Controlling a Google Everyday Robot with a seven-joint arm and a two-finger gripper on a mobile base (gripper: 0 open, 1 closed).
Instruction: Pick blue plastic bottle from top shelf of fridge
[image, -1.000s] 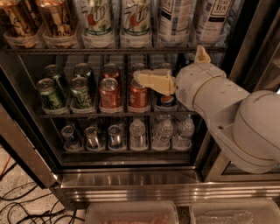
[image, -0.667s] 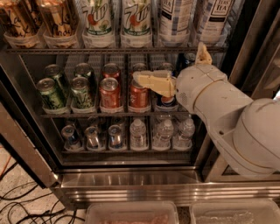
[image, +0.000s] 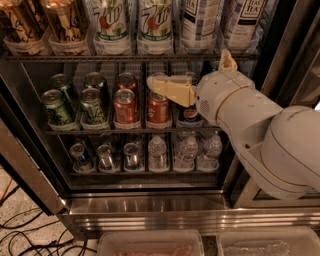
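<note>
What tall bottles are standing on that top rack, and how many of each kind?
Brown bottles: 2
7up bottles: 2
Blue tea bottles: 2
Total: 6
The gripper is lower down, in front of the cans.

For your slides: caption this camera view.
Gripper hovers by the cans, below the blue plastic bottle on the top shelf of the fridge.

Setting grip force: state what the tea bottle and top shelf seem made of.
Blue plastic bottle: likely plastic, glossy, printed checked label. Top shelf: grey metal wire, dull glints. Gripper: cream, matte, probably plastic, before the cans below.
</note>
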